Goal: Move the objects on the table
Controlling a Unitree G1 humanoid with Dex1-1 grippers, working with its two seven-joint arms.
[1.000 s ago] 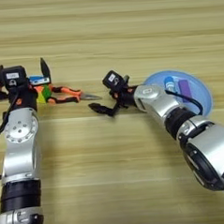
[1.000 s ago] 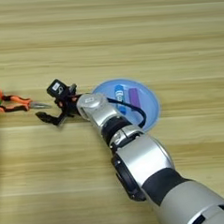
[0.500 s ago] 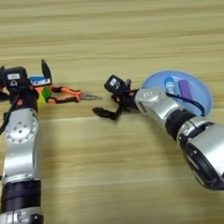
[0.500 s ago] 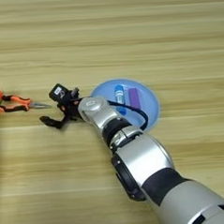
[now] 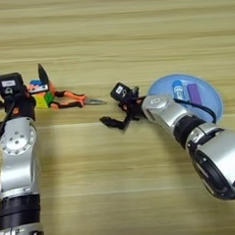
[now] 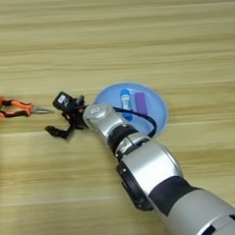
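1. Take the plate [image 5: 207,96] as your landmark; far to its left, at the picture's edge, your left gripper [image 5: 19,88] sits at the puzzle cube [image 5: 40,93]; one black finger stands up just above the cube and the other lies at the far left edge, so the fingers read as spread wide, with the cube beside the inner finger and not clamped; across the last second this arm has shifted slightly left.

2. Nearer the plate, the pliers [image 5: 71,99] lie flat on the table [image 5: 114,36], handles touching the cube, nose pointing towards the plate; they have not moved.

3. Just left of the plate's rim, your right gripper [image 5: 116,107] hangs over bare wood with its fingers apart and nothing between them; one finger reaches down-left, the other sits up by the small camera block; it has crept only a little, and the pliers' tip is still near but apart from it; I judge that no object has been carried anywhere yet and the task stands barely begun.

4. On the plate itself, the blue tube [image 5: 178,89] and the purple block [image 5: 194,93] lie side by side, undisturbed.

5. Hard to read: the right arm covers the plate's near rim; the left gripper's outer finger is cut off by the edge; whether the inner finger actually touches the cube I cannot tell.
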